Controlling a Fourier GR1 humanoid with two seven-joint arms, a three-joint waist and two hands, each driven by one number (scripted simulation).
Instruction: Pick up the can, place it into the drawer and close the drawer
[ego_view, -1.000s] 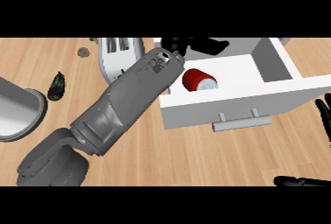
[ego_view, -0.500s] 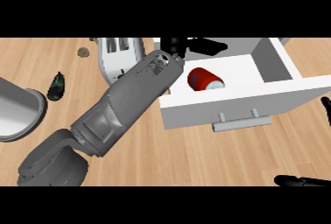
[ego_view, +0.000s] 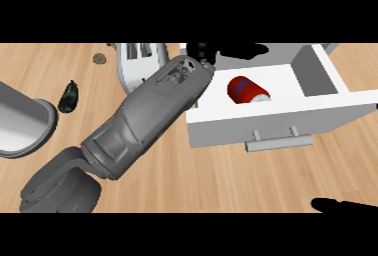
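Now the can (ego_view: 247, 89), red with a pale end, lies on its side inside the white drawer (ego_view: 325, 107), toward the front left of the compartment, right behind the front panel. The drawer stands pulled out, its handle (ego_view: 279, 144) facing 6 o'clock. So placement looks done; closing remains.

Left robot hand (ego_view: 221, 50): black, at 12 o'clock of the can, over the drawer's back edge. It grips nothing, and the fingers appear spread, though dark shapes merge there. The grey forearm runs from 7 o'clock diagonally up to it, covering the drawer's left wall.

Right robot hand (ego_view: 343, 205): only a dark sliver at the lower right, at 5 o'clock from the drawer. Cannot tell whether it is open or closed.

Risks, as judged:
- The can lies on its round side, so a sharp push could roll it.
- Left forearm overlies the drawer's left wall; closing before withdrawal could catch the arm.
- An off-centre push could skew the drawer.

Hidden or unclear: the drawer's left wall, much of a grey slotted appliance (ego_view: 140, 62) at 10 o'clock behind the forearm, a grey round vessel (ego_view: 18, 122) cut off at 9 o'clock, and a small dark object (ego_view: 70, 95) on the bench (ego_view: 221, 180), identity uncertain.
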